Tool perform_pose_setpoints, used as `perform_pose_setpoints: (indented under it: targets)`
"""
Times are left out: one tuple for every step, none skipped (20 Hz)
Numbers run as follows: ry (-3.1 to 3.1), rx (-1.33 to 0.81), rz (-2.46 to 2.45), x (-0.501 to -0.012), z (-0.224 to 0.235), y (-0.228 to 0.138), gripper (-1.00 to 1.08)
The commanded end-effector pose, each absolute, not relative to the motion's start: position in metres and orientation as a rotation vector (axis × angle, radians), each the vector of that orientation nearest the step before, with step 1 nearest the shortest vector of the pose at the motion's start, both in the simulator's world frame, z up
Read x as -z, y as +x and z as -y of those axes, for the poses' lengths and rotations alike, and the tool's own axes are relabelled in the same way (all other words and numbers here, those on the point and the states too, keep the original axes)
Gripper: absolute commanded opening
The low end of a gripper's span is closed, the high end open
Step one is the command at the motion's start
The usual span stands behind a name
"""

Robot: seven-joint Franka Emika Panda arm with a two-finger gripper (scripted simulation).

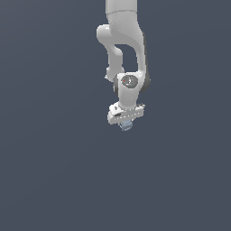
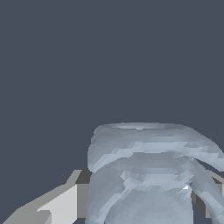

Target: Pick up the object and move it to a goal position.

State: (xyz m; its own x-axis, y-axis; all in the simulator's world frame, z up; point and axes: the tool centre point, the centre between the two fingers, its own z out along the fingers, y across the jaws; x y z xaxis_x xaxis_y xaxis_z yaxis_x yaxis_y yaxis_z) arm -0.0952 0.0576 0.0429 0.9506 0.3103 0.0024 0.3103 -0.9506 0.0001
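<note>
The object [image 1: 126, 125] is a small pale blue-grey ridged lump. In the exterior view it sits right under the white gripper bar [image 1: 126, 113], in the middle of the picture. The gripper [image 1: 126, 125] is shut on it, with the white arm rising straight above. In the wrist view the object [image 2: 148, 175] fills the lower right, close up, with ridged bands, and a grey and white finger [image 2: 65, 201] presses against its side. The other finger is mostly hidden behind the object.
A plain dark grey-blue surface [image 1: 54, 171] fills everything else in both views. No other objects, edges or goal marker show.
</note>
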Motion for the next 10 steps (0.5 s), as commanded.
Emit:
perform_pose_setpoints:
  targets:
    - [-3.104, 0.004, 0.49, -0.044, -0.05, -0.09, -1.0]
    - [-3.104, 0.004, 0.49, -0.045, -0.047, -0.088, -1.0]
    - [-3.104, 0.004, 0.49, -0.045, -0.042, -0.085, -1.0]
    - [-3.104, 0.004, 0.49, -0.046, -0.038, -0.081, -1.0]
    - [-3.104, 0.004, 0.49, -0.047, -0.033, -0.077, -1.0]
    - [-3.104, 0.004, 0.49, -0.048, -0.027, -0.073, -1.0]
    - [-3.104, 0.004, 0.49, -0.049, -0.022, -0.069, -1.0]
    - [-3.103, 0.003, 0.49, -0.05, -0.015, -0.064, -1.0]
    - [-3.103, 0.003, 0.49, -0.052, -0.009, -0.059, -1.0]
    - [-3.103, 0.003, 0.49, -0.053, -0.002, -0.054, -1.0]
